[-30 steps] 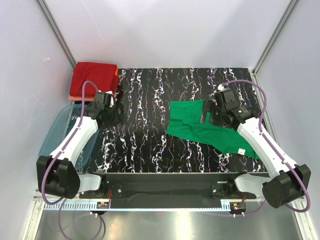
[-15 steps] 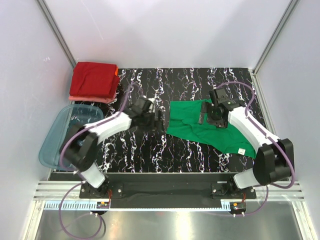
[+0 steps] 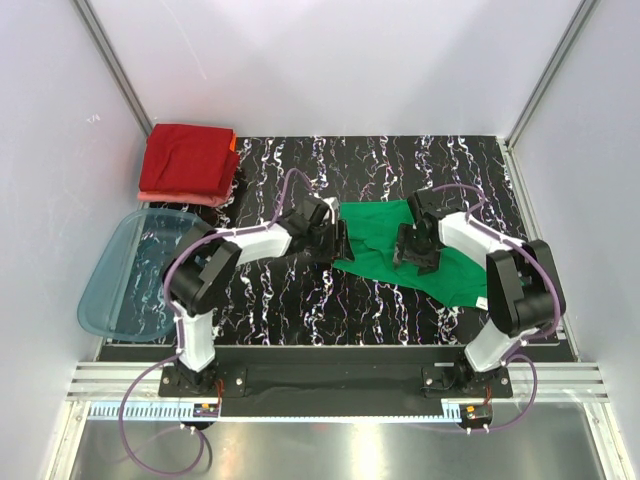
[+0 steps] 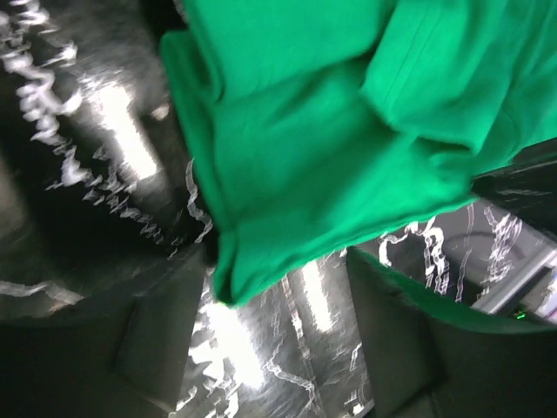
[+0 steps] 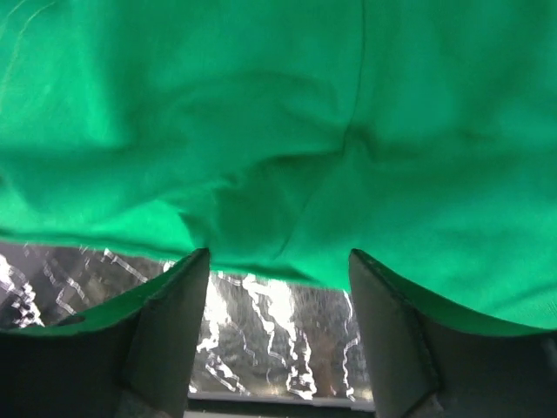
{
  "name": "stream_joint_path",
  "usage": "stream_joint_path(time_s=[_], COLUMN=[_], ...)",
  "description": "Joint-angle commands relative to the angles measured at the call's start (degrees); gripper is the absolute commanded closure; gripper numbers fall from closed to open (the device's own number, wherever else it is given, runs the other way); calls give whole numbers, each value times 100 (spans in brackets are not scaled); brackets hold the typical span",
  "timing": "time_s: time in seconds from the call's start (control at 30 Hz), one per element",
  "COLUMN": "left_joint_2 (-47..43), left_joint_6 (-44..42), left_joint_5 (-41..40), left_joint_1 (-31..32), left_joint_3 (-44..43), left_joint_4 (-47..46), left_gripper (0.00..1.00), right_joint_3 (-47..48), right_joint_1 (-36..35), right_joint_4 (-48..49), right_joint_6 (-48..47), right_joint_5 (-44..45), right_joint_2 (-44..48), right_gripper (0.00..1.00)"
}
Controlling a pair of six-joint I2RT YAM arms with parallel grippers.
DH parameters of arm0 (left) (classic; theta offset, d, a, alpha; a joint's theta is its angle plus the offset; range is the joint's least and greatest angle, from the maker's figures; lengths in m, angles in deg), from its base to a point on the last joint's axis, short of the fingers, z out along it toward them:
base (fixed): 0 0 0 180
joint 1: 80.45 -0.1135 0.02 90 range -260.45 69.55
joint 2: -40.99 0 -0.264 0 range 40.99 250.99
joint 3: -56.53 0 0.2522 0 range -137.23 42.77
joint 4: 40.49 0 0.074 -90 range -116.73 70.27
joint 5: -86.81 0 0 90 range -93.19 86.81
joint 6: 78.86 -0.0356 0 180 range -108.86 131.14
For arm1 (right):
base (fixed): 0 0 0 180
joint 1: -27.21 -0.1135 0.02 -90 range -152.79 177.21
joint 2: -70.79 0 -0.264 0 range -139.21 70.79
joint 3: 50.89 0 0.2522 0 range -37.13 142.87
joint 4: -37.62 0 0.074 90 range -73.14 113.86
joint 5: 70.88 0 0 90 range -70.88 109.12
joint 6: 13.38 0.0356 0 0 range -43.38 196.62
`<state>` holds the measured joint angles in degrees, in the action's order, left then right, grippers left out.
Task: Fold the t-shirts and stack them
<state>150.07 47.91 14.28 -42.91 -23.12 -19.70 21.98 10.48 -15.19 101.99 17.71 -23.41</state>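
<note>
Green tee (image 3: 380,225) lay rumpled, unfolded; left gripper (image 4: 278,261) and right gripper (image 5: 278,261) gaped at its edges (nothing pinched yet), so next, probably: pinch both.

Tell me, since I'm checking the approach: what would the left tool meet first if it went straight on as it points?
The green t-shirt: its edge lies between the open fingers of the left tool; contact is unclear.

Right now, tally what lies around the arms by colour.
Bright green cloth t-shirt, unfolded: 1
Dark red folded cloth pile, layers uncountable: 1
Salmon-pink folded cloth layer beneath it: 1
Translucent blue plastic tub: 1
Total: 4
</note>
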Motion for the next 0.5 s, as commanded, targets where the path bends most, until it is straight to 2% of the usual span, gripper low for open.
stream_joint_path(time_s=[0.0, 0.03, 0.07, 0.13, 0.17, 0.23, 0.3, 0.47], left_joint_2=[245, 307, 325, 290, 220, -130, -456, -1906], left_joint_6=[119, 119, 137, 128, 137, 111, 119, 49], left_joint_5=[72, 89, 107, 55, 11, -139, -331, -420], left_joint_1=[34, 34, 34, 25, 17, -62, -254, -905], left_joint_3=[-205, -257, -284, -293, -258, -66, 128, 1094], left_joint_4=[-456, -483, -518, -536, -536, -483, -317, -9], left_gripper=[40, 48, 64, 83, 99, 100, 100, 100], right_joint_3=[39, 48, 65, 144, 171, 311, 565, 1338], right_joint_1=[-6, -6, 3, -6, 3, 3, -6, 3], right_joint_4=[353, 371, 398, 398, 398, 232, -75, -962], right_joint_6=[30, 13, 4, -40, -49, -40, -84, -260], right_joint_5=[-131, -140, -140, -166, -167, -141, 8, 387], right_joint_2=[-247, -310, -371, -486, -486, -311, -31, 462], right_gripper=[32, 43, 50, 67, 85, 100, 100, 100])
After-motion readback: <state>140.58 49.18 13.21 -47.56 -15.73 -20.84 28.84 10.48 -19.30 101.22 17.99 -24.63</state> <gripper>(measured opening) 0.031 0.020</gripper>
